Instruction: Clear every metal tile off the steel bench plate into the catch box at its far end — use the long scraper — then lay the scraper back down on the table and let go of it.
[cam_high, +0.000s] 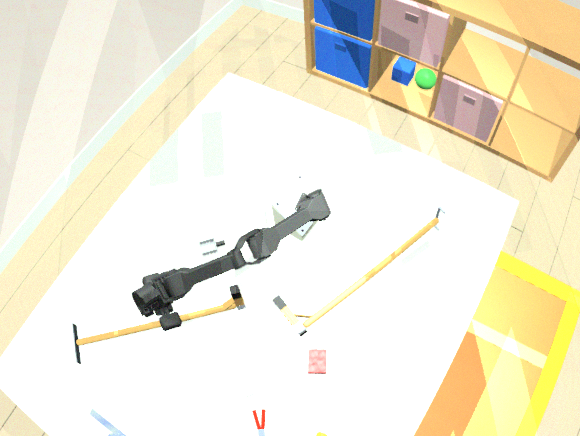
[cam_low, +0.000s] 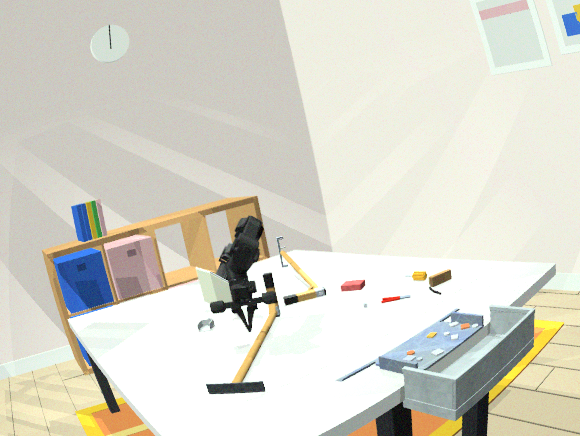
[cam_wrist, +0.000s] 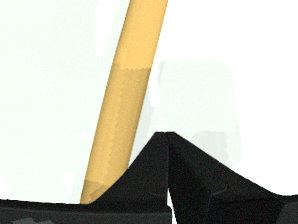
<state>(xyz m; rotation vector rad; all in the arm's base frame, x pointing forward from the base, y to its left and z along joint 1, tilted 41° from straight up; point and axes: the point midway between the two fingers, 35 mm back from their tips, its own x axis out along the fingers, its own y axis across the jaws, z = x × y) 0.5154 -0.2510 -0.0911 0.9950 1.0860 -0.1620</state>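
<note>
Top view: gripper (cam_high: 169, 320) sits over the scraper (cam_high: 125, 330) handle, lower left of frame. Exterior view: jaws pinched narrow beside the handle, gripping nothing; tiles (cam_low: 452, 324) lie on the plate (cam_low: 395, 357), lower right. Wrist view: handle (cam_wrist: 129, 90) runs up, left of the closed fingers.

— How many long wooden tools do we count?
— Two: one scraper (cam_low: 252, 350) at seven o'clock, another long stick (cam_high: 372, 272) at three o'clock.
— Erasers?
— One pink block (cam_high: 317, 361) at six.
</note>
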